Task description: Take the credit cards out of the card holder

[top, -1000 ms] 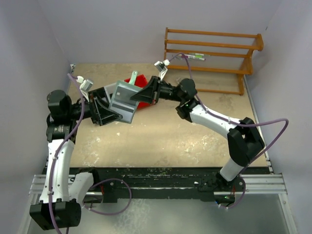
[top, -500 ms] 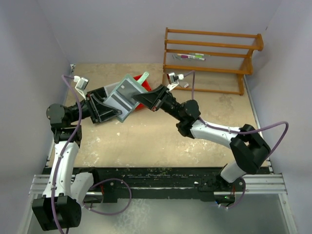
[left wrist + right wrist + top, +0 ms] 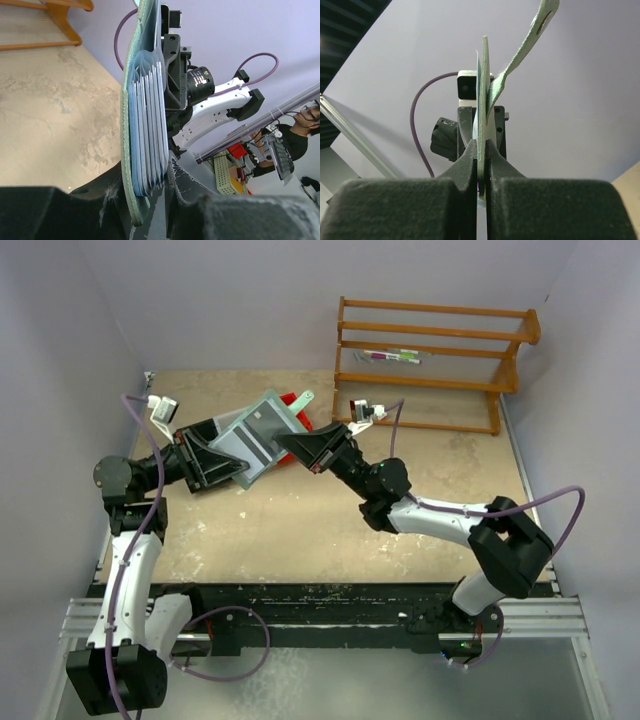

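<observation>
Both grippers hold the grey-green card holder (image 3: 258, 435) in the air above the table's back left. In the left wrist view a stack of several light blue credit cards (image 3: 147, 115) stands edge-on against the holder's green wall (image 3: 125, 160). My left gripper (image 3: 147, 170) (image 3: 232, 455) is shut on them, one finger behind the wall and the other against the outermost card. My right gripper (image 3: 481, 150) (image 3: 283, 443) is shut on the holder's opposite thin edge (image 3: 483, 100). A green strap (image 3: 530, 35) curls off above it.
A red object (image 3: 288, 458) lies on the table under the holder. A wooden rack (image 3: 440, 340) stands at the back right with small items (image 3: 390, 357) on a shelf. Purple walls close in the left, back and right sides.
My left jaws have closed in on the cards and holder wall. The right arm has swung lower and rightward at the elbow, and the holder has tilted slightly.
</observation>
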